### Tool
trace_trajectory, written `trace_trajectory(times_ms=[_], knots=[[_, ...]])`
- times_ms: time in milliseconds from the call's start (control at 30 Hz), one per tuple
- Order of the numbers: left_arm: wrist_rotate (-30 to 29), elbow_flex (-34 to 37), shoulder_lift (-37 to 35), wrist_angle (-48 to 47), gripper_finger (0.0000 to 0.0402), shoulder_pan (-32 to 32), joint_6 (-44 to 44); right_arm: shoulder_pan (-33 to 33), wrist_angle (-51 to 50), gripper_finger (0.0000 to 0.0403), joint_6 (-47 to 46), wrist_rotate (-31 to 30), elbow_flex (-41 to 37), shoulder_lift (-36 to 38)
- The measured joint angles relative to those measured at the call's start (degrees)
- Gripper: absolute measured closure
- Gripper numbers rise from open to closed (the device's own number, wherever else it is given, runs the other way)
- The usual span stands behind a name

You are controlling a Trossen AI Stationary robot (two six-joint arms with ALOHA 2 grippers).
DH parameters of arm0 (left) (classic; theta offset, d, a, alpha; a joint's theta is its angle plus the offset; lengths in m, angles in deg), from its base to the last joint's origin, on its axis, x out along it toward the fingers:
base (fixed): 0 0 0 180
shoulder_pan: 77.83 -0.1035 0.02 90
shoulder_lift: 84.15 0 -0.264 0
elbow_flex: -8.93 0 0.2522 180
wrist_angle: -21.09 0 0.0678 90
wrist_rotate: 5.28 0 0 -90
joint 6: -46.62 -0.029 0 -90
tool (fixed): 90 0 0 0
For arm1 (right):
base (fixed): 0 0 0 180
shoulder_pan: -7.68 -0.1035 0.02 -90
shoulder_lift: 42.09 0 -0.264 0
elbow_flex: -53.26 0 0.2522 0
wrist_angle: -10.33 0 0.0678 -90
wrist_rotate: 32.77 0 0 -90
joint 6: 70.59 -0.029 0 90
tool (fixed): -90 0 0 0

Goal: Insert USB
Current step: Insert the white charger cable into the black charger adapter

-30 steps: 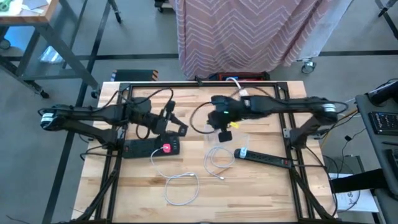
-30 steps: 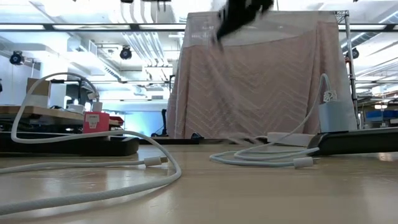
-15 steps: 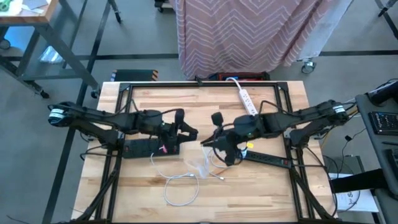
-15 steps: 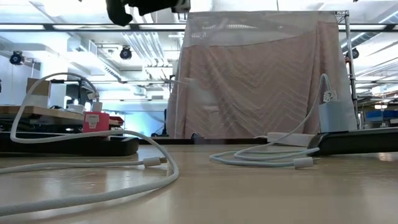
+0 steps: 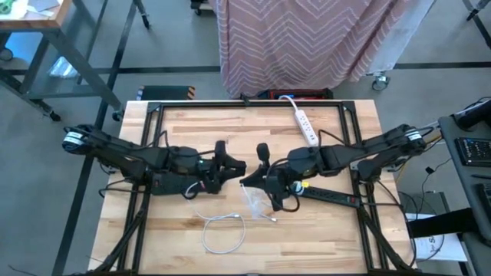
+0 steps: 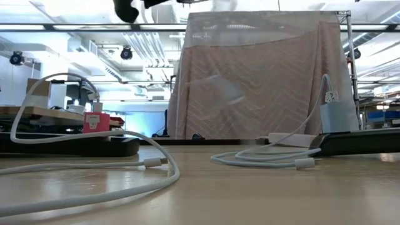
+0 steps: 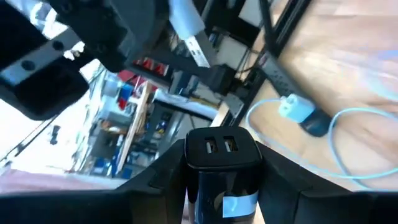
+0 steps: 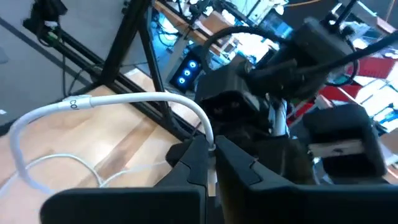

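USB charger block [image 7: 222, 163], ports facing out, is pinched in the left end effector [image 5: 228, 162] above the desk [image 5: 253, 123]. Just right of the charger block, the white cable [image 8: 118, 102] is clamped by the right end effector [image 5: 259, 178]. Alignment is in hand; next, plug must be lined up with a port.

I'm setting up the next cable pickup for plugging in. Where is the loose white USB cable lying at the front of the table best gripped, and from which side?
Grip the white USB cable just behind its plug end, coming straight down from above. It lies flat on the wooden table, with that end pointing away from the loop and open board around it, so fingers would probably fit either side.
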Motion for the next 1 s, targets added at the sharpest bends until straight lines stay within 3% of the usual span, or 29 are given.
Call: trace_trajectory(times_ms=[267,700,1000], knots=[[-2.15,-0.14,-0.57,4.63,0.0268,-0.04,7.96,-0.01,4.62,0.0403,4.77,-10.99,-0.79,-2.27],[-3.36,-0.14,-1.30,4.24,0.0268,-0.01,10.73,-0.87,6.18,0.0403,9.90,-16.97,-0.98,-2.21],[-3.15,-0.14,-1.90,4.55,0.0268,0.03,11.57,-1.94,5.51,0.0403,10.36,-17.87,-1.03,-1.55]])
